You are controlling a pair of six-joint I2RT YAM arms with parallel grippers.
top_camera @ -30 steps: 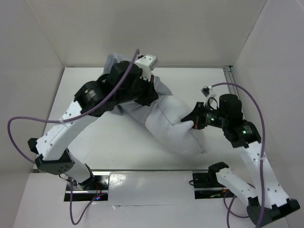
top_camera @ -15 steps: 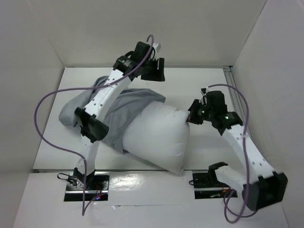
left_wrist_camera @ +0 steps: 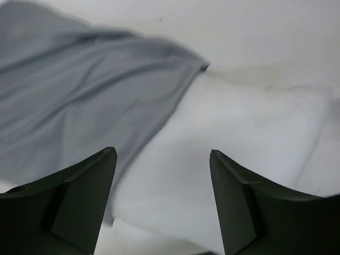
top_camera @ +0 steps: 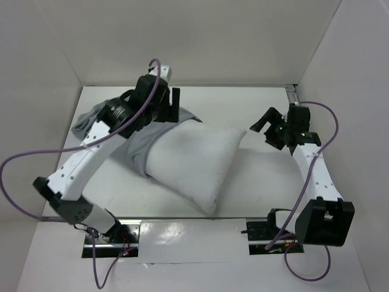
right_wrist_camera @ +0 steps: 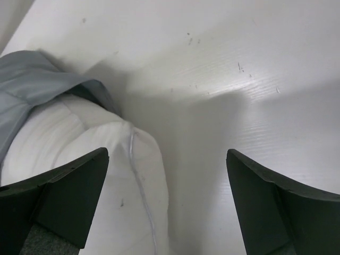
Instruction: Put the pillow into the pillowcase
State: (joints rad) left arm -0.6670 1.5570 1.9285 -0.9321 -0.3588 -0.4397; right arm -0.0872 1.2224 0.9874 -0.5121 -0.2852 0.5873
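The white pillow [top_camera: 197, 164] lies slanted across the middle of the table, its far-left end tucked inside the blue-grey pillowcase [top_camera: 130, 140]. My left gripper [top_camera: 171, 104] hovers open over the pillowcase's mouth edge, holding nothing. In the left wrist view the pillowcase [left_wrist_camera: 79, 101] lies left of the bare pillow [left_wrist_camera: 239, 133] beyond the empty left gripper [left_wrist_camera: 162, 153]. My right gripper [top_camera: 267, 126] stands open just right of the pillow's far-right corner, apart from it. The right wrist view shows that pillow corner [right_wrist_camera: 79, 159] and a bit of pillowcase [right_wrist_camera: 32, 74] left of the right gripper [right_wrist_camera: 167, 154].
White walls close in the table [top_camera: 267, 182] on the left, back and right. A metal rail [top_camera: 293, 91] runs along the right back corner. Purple cables loop from both arms. The arm mounts sit on the near shelf [top_camera: 194, 234].
Both grippers have opened and let go. The right gripper drew back to the right, off the pillow's corner. The left arm swung down over the pillowcase; the pillow has settled flatter.
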